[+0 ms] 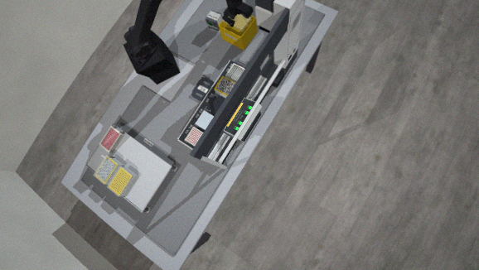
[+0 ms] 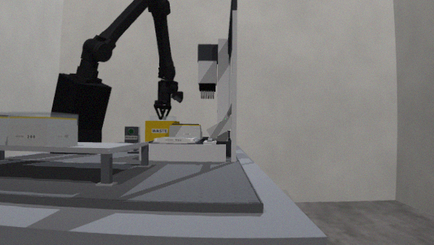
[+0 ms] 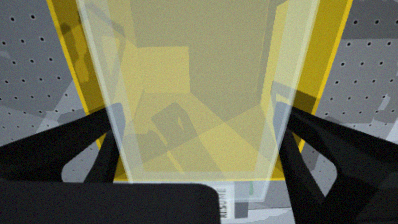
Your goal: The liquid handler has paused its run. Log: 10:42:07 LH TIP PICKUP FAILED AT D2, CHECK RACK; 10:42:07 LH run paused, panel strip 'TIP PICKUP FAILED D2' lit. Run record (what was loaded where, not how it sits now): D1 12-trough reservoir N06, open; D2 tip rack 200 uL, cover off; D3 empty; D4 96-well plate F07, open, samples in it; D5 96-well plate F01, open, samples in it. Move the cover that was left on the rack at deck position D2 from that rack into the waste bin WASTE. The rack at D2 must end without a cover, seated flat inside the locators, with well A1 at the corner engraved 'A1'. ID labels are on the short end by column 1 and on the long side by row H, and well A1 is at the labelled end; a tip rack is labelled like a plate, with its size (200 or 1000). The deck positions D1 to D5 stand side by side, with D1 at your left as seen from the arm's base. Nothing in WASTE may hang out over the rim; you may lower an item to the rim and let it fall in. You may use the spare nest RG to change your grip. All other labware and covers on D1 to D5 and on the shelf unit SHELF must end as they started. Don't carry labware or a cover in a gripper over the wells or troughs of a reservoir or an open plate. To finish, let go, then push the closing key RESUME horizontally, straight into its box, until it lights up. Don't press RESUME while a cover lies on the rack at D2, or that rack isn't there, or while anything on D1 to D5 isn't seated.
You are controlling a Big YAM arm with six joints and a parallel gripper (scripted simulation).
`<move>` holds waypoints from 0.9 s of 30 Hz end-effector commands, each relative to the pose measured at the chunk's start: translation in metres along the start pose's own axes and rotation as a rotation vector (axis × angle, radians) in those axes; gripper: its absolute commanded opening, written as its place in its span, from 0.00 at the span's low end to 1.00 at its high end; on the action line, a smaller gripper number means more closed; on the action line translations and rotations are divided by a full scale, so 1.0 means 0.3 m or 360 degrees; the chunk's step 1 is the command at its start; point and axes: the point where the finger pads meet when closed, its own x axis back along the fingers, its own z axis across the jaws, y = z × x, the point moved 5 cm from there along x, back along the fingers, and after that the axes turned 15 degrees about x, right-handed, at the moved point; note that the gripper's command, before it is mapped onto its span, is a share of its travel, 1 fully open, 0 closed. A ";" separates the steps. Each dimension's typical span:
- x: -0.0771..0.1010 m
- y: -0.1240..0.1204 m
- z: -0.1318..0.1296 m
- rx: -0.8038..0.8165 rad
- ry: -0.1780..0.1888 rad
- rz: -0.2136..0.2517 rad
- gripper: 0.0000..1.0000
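Note:
My gripper (image 3: 198, 111) is shut on a clear cover (image 3: 200, 85), its fingers on the cover's two long sides. I hold it right over the open yellow waste bin WASTE, whose inside shows through the cover. In the overhead view the gripper (image 1: 237, 21) sits at the bin (image 1: 238, 31) at the table's far end. In the side view the gripper (image 2: 162, 113) hangs just above the bin (image 2: 161, 131). The tip rack at D2 (image 1: 225, 85) shows its yellow-framed tips on the deck row. The RESUME key box (image 1: 213, 19) stands beside the bin.
The deck row holds a reservoir (image 1: 235, 71), plates (image 1: 204, 120) (image 1: 194, 136) and an empty slot. The liquid handler gantry and pipetting head (image 2: 207, 77) rise behind the deck. The shelf unit (image 1: 137, 166) with racks and a plate stands at the near end. The arm base (image 1: 151, 54) is left of the deck.

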 end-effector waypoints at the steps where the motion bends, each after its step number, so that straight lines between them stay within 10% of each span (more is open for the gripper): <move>1: -0.007 0.022 0.018 0.0010 0.0007 -0.0014 0.00; 27: -0.024 0.008 -0.002 0.0010 -0.0001 -0.0007 0.00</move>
